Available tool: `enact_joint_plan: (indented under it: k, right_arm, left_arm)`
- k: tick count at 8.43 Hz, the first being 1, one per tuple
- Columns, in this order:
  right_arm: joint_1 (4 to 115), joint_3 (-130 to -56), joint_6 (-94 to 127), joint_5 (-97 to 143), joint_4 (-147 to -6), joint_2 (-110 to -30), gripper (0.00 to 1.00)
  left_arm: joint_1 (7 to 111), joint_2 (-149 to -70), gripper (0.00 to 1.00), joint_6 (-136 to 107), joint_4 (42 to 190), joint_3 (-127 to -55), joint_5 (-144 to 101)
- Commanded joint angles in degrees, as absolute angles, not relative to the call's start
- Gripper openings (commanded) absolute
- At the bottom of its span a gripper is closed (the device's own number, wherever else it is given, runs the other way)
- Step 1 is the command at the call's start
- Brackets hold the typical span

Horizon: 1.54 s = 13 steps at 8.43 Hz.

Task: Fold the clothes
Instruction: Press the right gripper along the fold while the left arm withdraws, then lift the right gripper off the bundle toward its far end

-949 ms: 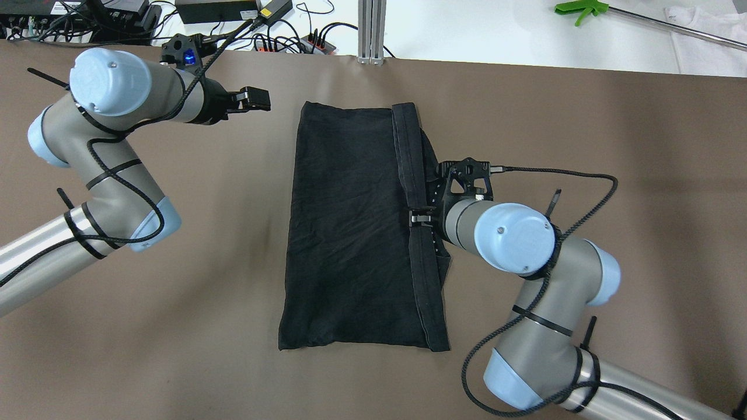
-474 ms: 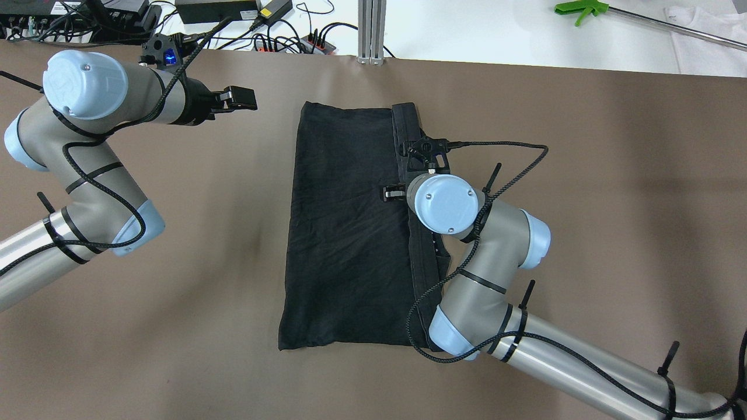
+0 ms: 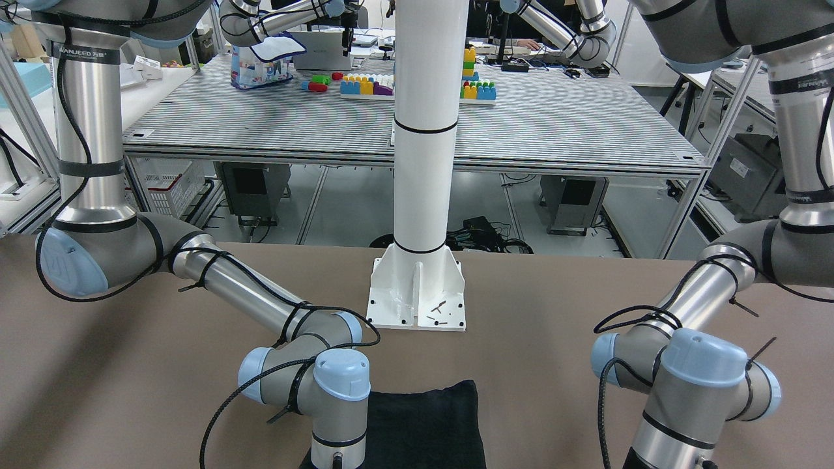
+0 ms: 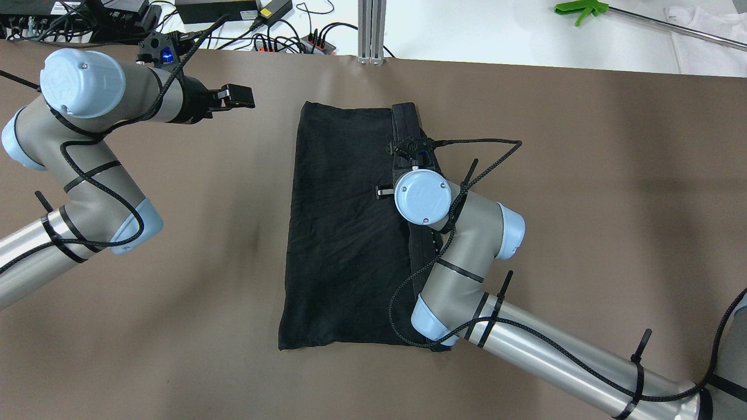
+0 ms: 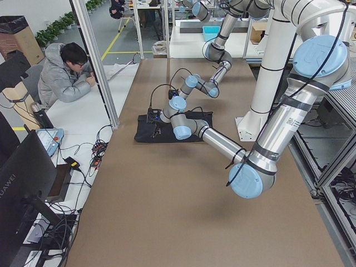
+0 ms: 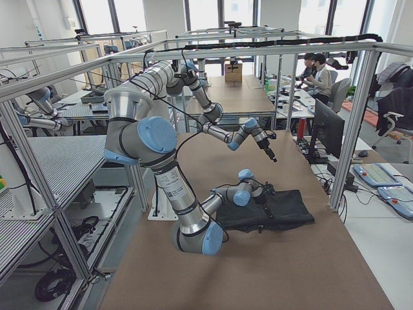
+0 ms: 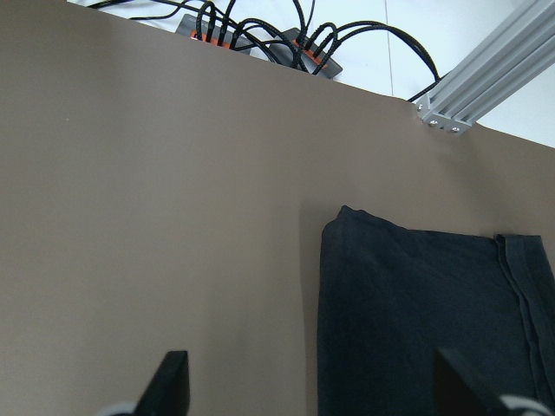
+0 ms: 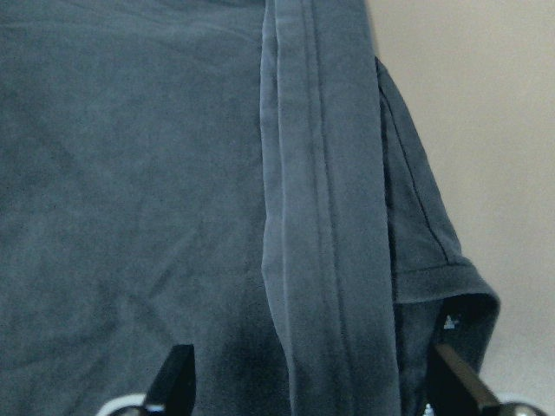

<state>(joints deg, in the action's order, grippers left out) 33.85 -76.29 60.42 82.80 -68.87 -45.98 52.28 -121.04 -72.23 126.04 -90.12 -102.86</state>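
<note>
The clothes (image 4: 344, 233), one black garment, lie folded flat as a tall rectangle in the middle of the brown table, with a hemmed band (image 4: 408, 125) doubled over along their right side. My right gripper (image 4: 385, 191) hovers over that band about halfway along it. In the right wrist view the right gripper (image 8: 316, 390) is open, the band (image 8: 321, 173) running between its fingers and a small white mark (image 8: 448, 322) at the layered edge. My left gripper (image 4: 236, 96) hangs open over bare table, left of the garment's far left corner (image 7: 347, 217).
Cables and a power strip (image 4: 286, 44) lie beyond the table's far edge beside an aluminium post (image 4: 372, 29). A green-handled tool (image 4: 583, 9) and white cloth (image 4: 706, 35) lie far right. The white pillar base (image 3: 417, 293) stands behind the garment. A person (image 5: 69, 72) sits off the table.
My right arm has swung left and farther out, carrying its gripper from the garment's right edge onto the band. My left arm has drawn back a little leftward. The garment lies unchanged.
</note>
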Motion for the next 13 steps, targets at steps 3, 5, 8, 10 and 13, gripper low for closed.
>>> enact_joint_plan:
  k: [3,5,8,10,13]
  right_arm:
    - [33.9,-73.9,59.0,82.7,-68.9,-46.3,0.94]
    - [35.1,-73.8,56.1,82.8,-68.8,-47.2,0.94]
    - [38.6,-73.8,52.0,83.6,-68.6,-50.1,0.94]
    - [43.3,-73.9,46.6,88.8,-67.1,-52.5,0.94]
    - [49.6,-74.4,38.7,95.5,-62.1,-56.6,0.94]
  left_arm:
    - [52.5,-121.3,1.00,-72.2,126.0,-90.0,-102.7]
    - [52.5,-121.5,1.00,-72.2,126.0,-89.8,-102.7]
    - [52.3,-121.8,1.00,-73.7,125.9,-89.9,-102.7]
    - [52.2,-122.1,1.00,-74.2,125.8,-90.0,-102.7]
    - [52.2,-122.3,1.00,-74.2,125.6,-90.0,-102.7]
